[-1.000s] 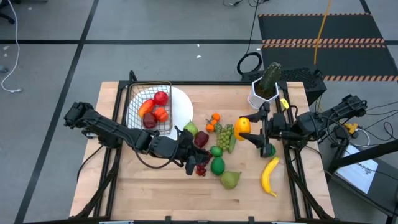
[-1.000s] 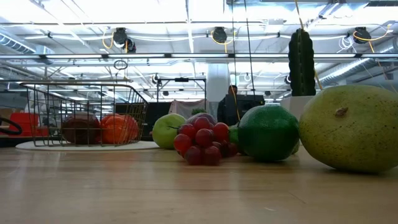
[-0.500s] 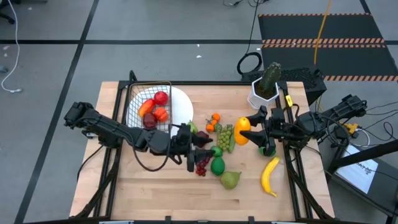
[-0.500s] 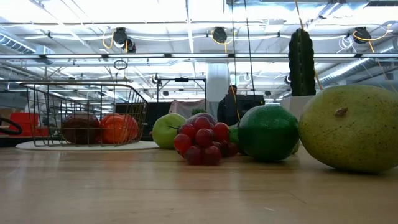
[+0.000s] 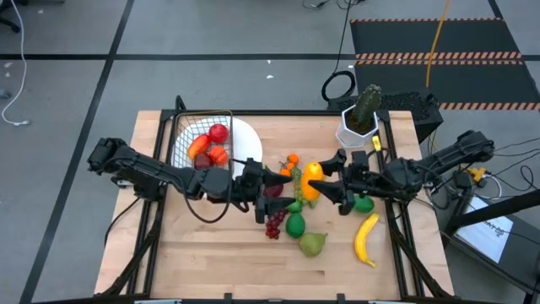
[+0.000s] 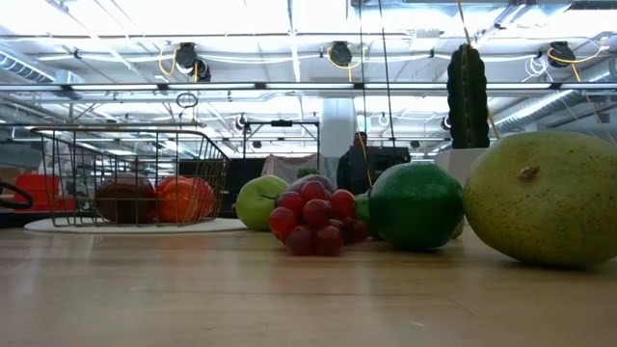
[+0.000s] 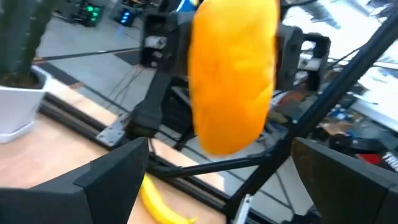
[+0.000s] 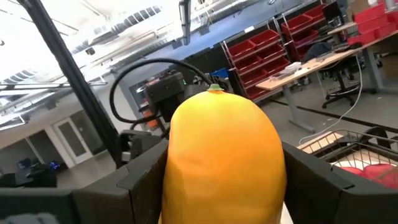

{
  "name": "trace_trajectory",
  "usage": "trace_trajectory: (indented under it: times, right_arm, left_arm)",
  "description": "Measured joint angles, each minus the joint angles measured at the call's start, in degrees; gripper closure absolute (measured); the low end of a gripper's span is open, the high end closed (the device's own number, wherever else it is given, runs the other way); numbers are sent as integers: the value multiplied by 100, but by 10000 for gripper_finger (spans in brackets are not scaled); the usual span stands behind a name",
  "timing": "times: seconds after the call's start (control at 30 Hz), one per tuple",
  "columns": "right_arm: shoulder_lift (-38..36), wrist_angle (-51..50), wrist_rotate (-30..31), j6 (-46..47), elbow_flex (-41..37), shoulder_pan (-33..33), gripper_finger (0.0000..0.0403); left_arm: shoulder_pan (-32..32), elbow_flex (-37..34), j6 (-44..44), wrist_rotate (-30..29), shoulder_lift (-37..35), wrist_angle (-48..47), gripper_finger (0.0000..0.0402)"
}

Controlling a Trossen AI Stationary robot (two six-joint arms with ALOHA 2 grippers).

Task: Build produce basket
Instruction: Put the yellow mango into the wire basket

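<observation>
Above mid-bench, between the two arms, we enter one yellow-orange fruit [image 5: 313,180], smooth and oval, clamped in the right pincer [image 5: 323,181]; the right wrist view shows a dark finger pressed against each flank of the fruit [image 8: 219,155] with its stem end up. We class it as produce in transit, clear of the bench.

Facing it from the other side, we list the left pincer [image 5: 278,181], spread wide and holding nothing; in the left wrist view its two dark fingers [image 7: 112,175] stand well apart with the fruit [image 7: 235,74] hanging in the gap beyond them, long axis upright. The two pincers lie tip to tip along one line across the bench, the fruit just beyond the left tips (we judge this a hand-over in preparation).

Destination: the basket [image 5: 202,142], dark wire mesh, resting on a white plate [image 5: 247,145] at the far left part of the bench, already holding several red and orange pieces. It lies behind the left pincer, on the left arm's side, so the left arm is the nearer carrier.

Loose stock beneath and around: red grapes [image 5: 273,225], a lime [image 5: 295,225], a pear [image 5: 313,244], a banana [image 5: 365,238], small oranges [image 5: 289,165], green grapes [image 5: 299,187]. A potted cactus [image 5: 361,114] stands at the far right, not stock.
</observation>
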Motion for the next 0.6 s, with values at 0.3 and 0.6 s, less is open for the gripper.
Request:
trace_trajectory:
  times: [0.3,0.6]
  right_arm:
    - [571,572,-2,550,0,-209,149]
    - [889,1191,-20,894,0,-352,149]
  left_arm:
    - [12,0,175,130,-2,-4,11]
    - [142,0,-12,131,0,-315,12]
